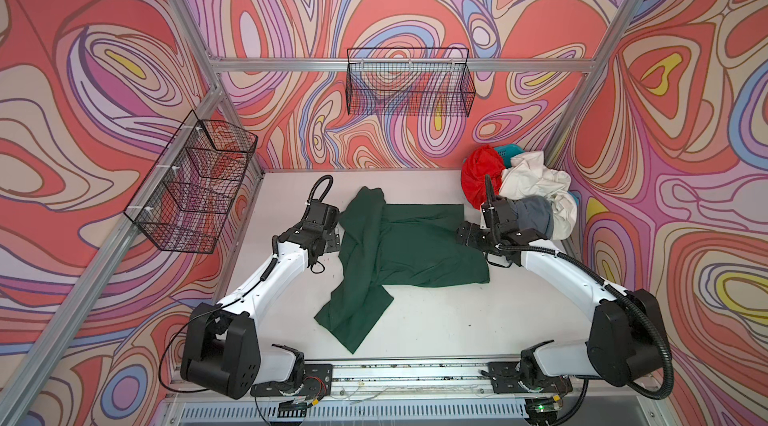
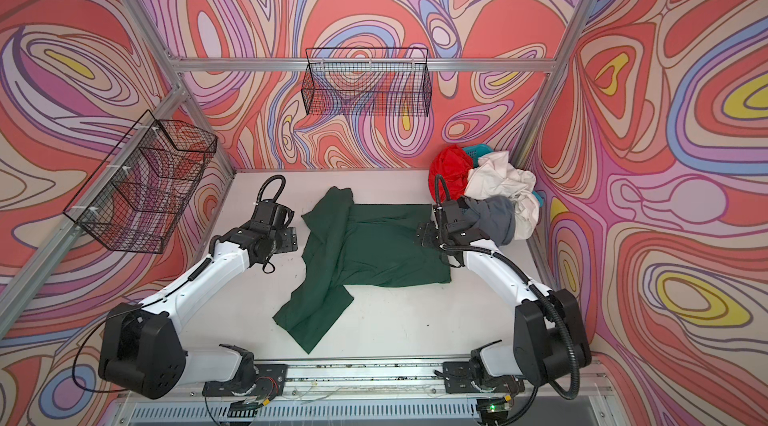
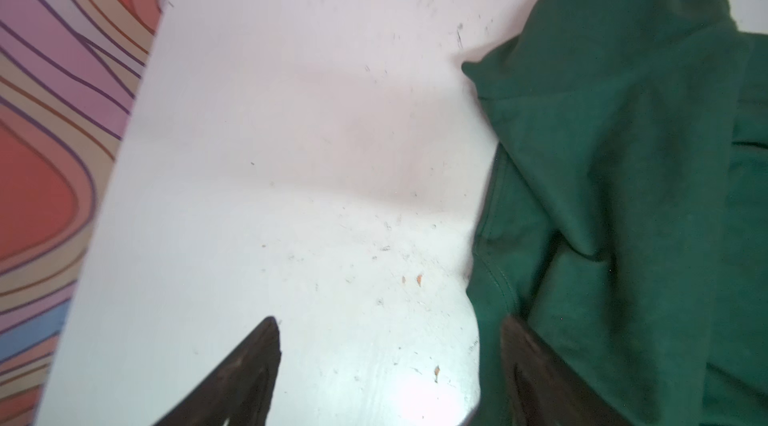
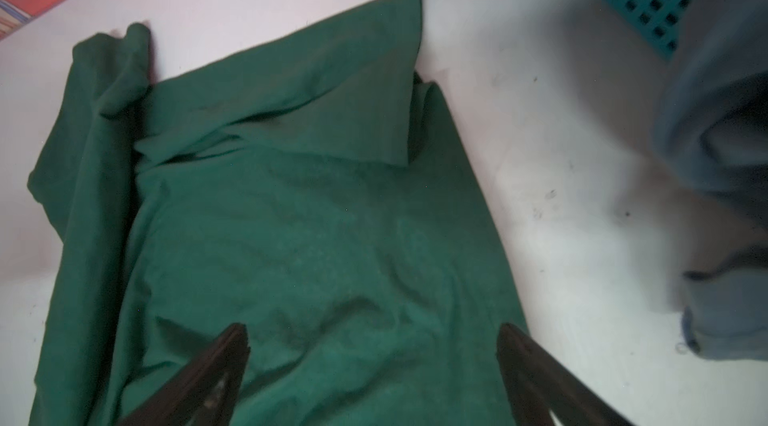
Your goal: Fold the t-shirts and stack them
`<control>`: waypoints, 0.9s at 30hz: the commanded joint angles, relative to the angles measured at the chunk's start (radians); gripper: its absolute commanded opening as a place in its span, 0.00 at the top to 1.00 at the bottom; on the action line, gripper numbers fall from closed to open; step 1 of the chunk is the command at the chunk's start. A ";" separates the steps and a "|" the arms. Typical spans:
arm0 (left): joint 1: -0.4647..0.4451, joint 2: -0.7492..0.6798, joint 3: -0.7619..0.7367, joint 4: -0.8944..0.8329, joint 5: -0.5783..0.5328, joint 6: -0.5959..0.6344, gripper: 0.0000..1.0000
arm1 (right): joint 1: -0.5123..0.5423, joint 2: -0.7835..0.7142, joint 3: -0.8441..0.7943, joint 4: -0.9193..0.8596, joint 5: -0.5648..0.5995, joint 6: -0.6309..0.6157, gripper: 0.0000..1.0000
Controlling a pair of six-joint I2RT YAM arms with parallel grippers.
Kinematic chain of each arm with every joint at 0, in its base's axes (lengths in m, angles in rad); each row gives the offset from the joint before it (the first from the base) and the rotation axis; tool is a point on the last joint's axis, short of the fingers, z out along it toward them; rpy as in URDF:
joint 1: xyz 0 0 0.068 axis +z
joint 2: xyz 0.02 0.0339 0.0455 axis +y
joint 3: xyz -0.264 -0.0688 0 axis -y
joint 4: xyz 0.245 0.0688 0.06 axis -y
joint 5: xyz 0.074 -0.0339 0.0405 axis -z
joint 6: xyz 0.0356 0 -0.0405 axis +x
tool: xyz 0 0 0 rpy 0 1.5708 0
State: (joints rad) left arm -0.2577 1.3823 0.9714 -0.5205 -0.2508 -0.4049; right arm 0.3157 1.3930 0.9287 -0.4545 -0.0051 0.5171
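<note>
In both top views the green shirt (image 1: 399,245) (image 2: 374,245) lies on the table (image 1: 436,320), half-folded and wrinkled, with a long flap trailing toward the near edge. The left gripper (image 1: 332,236) is at its left edge and the right gripper (image 1: 463,234) at its right, while a red shirt (image 1: 478,178), a white shirt (image 1: 536,182) and a grey shirt (image 1: 534,211) are heaped in the far right corner. In the left wrist view the left gripper (image 3: 388,322) is released, with bare table between its jaws and one finger at the green shirt's (image 3: 623,195) edge. In the right wrist view the right gripper (image 4: 374,328) is spread wide over the green shirt (image 4: 311,216), grasping nothing.

The dark green shirt (image 1: 399,245) lies half-folded on the table (image 1: 436,320). The red shirt (image 1: 478,178), off-white shirt (image 1: 536,182) and grey-blue shirt (image 1: 534,211) sit bunched together, far right.
</note>
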 commanded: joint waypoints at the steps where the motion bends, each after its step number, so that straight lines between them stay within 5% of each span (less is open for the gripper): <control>1: 0.035 0.067 -0.014 0.049 0.193 -0.069 0.26 | 0.027 -0.007 -0.039 0.002 -0.039 0.049 0.02; 14: 0.036 0.307 0.019 0.130 0.312 -0.082 0.44 | 0.028 -0.001 -0.102 0.041 -0.026 0.092 0.02; 18: 0.035 0.357 0.041 0.135 0.307 -0.081 0.59 | 0.028 0.010 -0.103 0.037 -0.013 0.088 0.02; 25: 0.035 0.419 0.091 0.096 0.262 -0.066 1.00 | 0.028 0.036 -0.104 0.043 -0.009 0.084 0.02; 27: 0.038 0.417 0.116 0.060 0.219 -0.052 1.00 | 0.028 0.042 -0.096 0.034 0.000 0.078 0.02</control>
State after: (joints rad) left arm -0.2241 1.7817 1.0546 -0.4019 0.0303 -0.4675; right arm 0.3420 1.4216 0.8310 -0.4171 -0.0349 0.5934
